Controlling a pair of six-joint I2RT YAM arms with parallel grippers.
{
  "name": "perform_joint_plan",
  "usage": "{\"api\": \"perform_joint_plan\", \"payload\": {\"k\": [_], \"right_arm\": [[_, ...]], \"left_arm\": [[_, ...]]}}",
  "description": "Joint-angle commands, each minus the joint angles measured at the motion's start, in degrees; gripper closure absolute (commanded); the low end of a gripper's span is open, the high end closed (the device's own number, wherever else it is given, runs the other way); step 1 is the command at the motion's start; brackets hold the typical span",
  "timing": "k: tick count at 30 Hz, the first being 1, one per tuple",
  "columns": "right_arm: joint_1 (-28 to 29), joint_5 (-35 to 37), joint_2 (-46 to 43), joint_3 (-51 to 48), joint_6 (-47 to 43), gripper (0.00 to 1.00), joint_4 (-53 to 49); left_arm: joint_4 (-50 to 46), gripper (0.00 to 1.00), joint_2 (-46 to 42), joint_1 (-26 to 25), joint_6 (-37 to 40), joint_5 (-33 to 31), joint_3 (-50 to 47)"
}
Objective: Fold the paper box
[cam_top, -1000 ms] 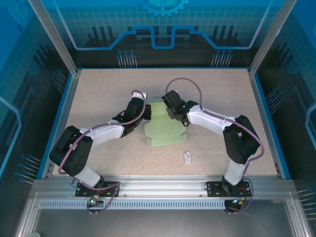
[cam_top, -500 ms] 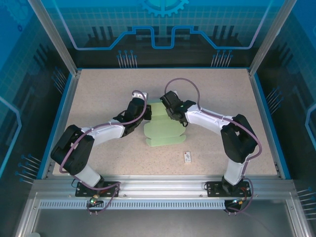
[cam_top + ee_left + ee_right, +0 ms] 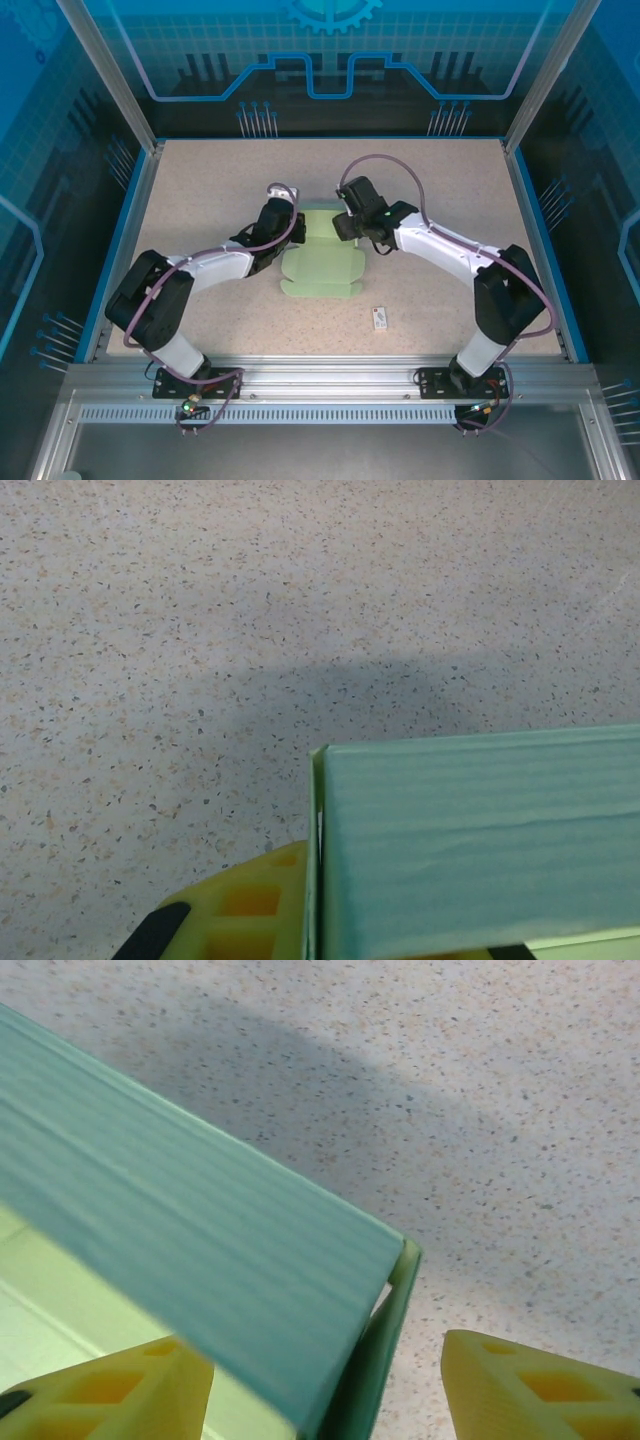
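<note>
The paper box (image 3: 322, 265) is pale mint-green card lying partly folded at the middle of the table, between both arms. My left gripper (image 3: 288, 238) is at its left edge. In the left wrist view it (image 3: 330, 935) is shut on an upright wall of the box (image 3: 480, 840), with one yellow finger (image 3: 240, 910) showing left of the card. My right gripper (image 3: 343, 228) is at the box's far right corner. In the right wrist view it (image 3: 320, 1390) is open, and the box's corner (image 3: 200, 1230) lies between its fingers (image 3: 540, 1380) without being pinched.
A small white tag with a dark mark (image 3: 380, 318) lies near the front, right of the box. The speckled table (image 3: 450, 180) is bounded by a blue rim and metal frame posts at the corners.
My right gripper has opened and let go of the box's corner, drawing back a little to the right. The box has shifted left and lies lower. My left gripper keeps its hold.
</note>
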Motion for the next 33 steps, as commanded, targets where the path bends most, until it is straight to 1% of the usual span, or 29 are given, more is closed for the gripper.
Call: {"api": "perform_joint_plan", "payload": {"k": [1, 4, 7, 12, 16, 22, 25, 30, 33], "right_arm": [[-1.7, -6.6, -3.5, -1.6, 0.2, 0.35, 1.3], [-3.3, -10.3, -6.9, -2.8, -0.1, 0.33, 1.7], [-5.5, -12.8, -10.5, -4.0, -0.3, 0.33, 1.6], [-9.0, -13.0, -14.0, -5.4, -0.9, 0.33, 0.6], [-10.3, -13.8, -14.2, -7.2, -0.5, 0.33, 1.2], [-10.2, -13.5, -13.0, -9.9, -0.1, 0.33, 2.0], [-10.2, -12.4, -13.1, -10.9, -0.3, 0.32, 1.9], [-10.3, -11.4, -13.1, -11.8, -0.6, 0.33, 1.9], [-10.3, -11.2, -12.8, -12.1, -0.6, 0.33, 2.1]], "left_arm": [[-1.3, 0.94, 0.8, 0.3, 1.5, 0.1, 2.3], [-6.2, 0.94, 1.4, 0.6, 2.7, 1.5, 4.1], [-14.3, 0.94, 2.6, 2.1, 3.3, 6.7, 7.8], [-26.8, 0.94, 4.5, 4.7, 4.5, 14.0, 12.9], [-37.6, 0.94, 8.0, 5.8, 8.0, 18.3, 19.3], [-48.4, 0.93, 14.3, 6.2, 13.2, 21.8, 27.9], [-52.6, 0.92, 17.5, 6.2, 15.1, 21.4, 32.0], [-55.4, 0.86, 20.8, 6.2, 16.2, 23.2, 36.6], [-57.4, 0.83, 23.5, 6.2, 16.8, 23.0, 39.5]]}}
